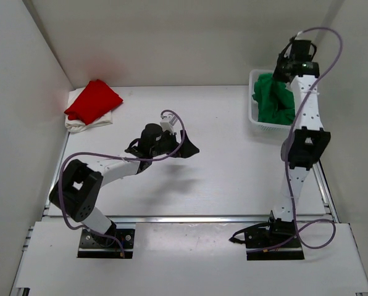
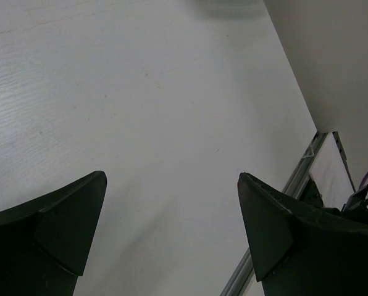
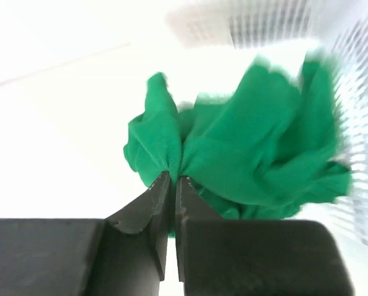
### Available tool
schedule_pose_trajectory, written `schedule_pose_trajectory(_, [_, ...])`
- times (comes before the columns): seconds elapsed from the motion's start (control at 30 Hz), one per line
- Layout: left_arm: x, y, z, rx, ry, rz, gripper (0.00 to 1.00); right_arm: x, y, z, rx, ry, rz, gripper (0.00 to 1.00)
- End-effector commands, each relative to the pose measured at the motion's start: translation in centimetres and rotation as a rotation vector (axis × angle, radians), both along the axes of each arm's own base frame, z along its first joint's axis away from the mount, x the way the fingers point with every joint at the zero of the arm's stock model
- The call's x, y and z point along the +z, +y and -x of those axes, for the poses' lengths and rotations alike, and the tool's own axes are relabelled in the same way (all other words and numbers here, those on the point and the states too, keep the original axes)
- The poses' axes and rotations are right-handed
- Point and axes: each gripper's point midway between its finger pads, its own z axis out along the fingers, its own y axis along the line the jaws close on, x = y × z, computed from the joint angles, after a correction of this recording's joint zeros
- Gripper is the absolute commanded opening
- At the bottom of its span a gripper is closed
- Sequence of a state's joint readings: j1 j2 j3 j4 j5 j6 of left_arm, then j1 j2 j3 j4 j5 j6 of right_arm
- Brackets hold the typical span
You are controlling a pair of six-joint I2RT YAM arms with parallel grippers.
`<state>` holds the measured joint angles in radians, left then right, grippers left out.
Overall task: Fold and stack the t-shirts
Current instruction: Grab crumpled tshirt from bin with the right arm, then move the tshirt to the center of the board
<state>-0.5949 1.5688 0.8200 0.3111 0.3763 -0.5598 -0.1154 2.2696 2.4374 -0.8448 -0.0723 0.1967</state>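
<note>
A crumpled green t-shirt [image 1: 273, 98] fills the white mesh basket [image 1: 255, 121] at the back right. My right gripper [image 3: 175, 177] is shut on a pinch of the green t-shirt [image 3: 246, 154], the cloth bunched at its tips. At the back left a folded red t-shirt [image 1: 93, 100] lies on top of a folded white t-shirt [image 1: 85, 123]. My left gripper [image 1: 188, 150] hovers over the middle of the table, open, with only bare table [image 2: 171, 123] between its fingers [image 2: 73, 216].
White walls close in the table on the left, back and right. A metal rail [image 2: 298, 172] runs along the table's near edge. Purple cables [image 1: 171, 145] loop off both arms.
</note>
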Motion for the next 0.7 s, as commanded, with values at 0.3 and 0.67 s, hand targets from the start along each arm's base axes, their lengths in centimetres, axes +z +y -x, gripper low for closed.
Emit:
schedule_pose_trajectory(0.3, [2.7, 6.8, -1.3, 0.2, 0.07, 0.186, 0.98, 37.4, 21.7, 24.5, 0.609, -0.928, -0.094, 0.0])
schedule_pose_trajectory(0.67, [1.3, 18.5, -2.2, 0.574, 0.132, 0.312, 0.51, 28.1, 24.2, 24.3, 0.921, -0.774, -0.45, 0.0])
